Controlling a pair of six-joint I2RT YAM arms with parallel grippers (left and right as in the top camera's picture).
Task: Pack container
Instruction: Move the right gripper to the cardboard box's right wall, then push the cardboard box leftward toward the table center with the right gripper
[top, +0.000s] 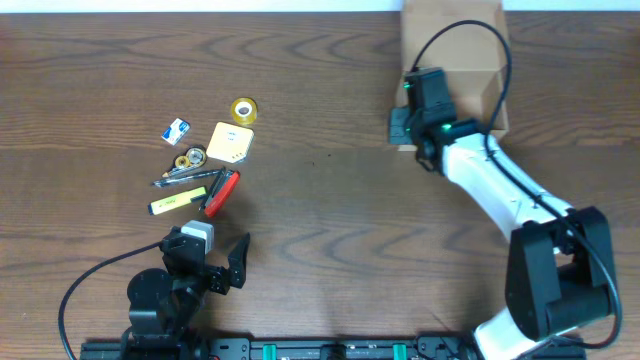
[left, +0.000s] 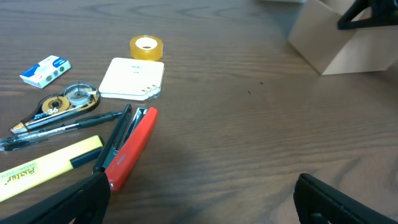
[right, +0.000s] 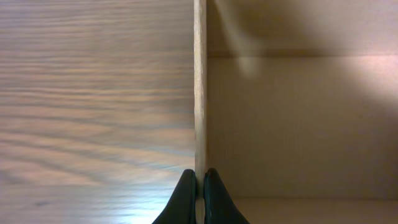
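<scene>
1. Claw on the left (left: 199, 204) gapes wide, holding nothing.
2. Stapler (top: 222, 192), pad (top: 230, 141) and tape (top: 243, 109) lie just beyond it.
3. Box (top: 455, 50) sits at the surface's (top: 330, 200) far right; claw on the right (right: 199, 186) pinches its wall.

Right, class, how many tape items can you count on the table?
2. A yellowish roll of sticky tape lies just beyond the cream pad; a correction tape dispenser lies left of that pad. None looks hidden.
</scene>
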